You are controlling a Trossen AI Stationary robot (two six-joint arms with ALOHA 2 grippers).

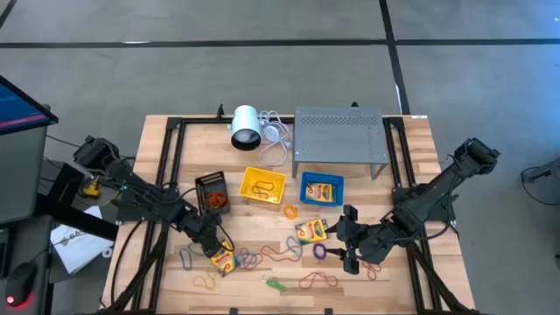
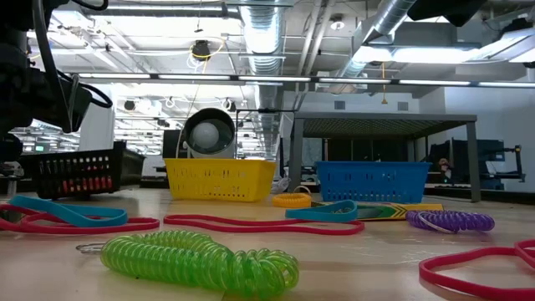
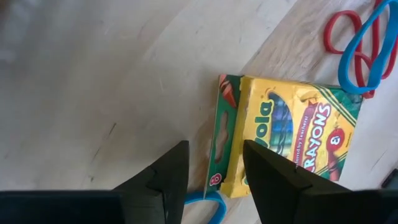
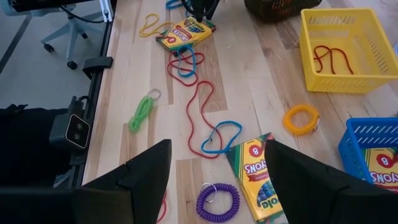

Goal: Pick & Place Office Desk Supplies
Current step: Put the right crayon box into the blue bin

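While the left end effector [image 1: 213, 248] hangs over a crayon box [image 3: 287, 140] on the counter [image 1: 175, 280], its fingers [image 3: 163, 180] stand partly open, holding nothing. Waiting open and empty, the right end effector [image 1: 346, 241] sits beside another crayon box [image 4: 260, 179] and a purple coil ring [image 4: 218, 202].

Right gripper [image 4: 214, 180] jaws wide over purple coil [image 4: 218, 201], crayon box [image 4: 258, 177] beside; yellow basket [image 4: 345, 46] holds red band [image 4: 328, 59].

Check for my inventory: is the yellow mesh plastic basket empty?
Not empty: the yellow mesh plastic basket holds a red rubber-band loop, seen from the right wrist.
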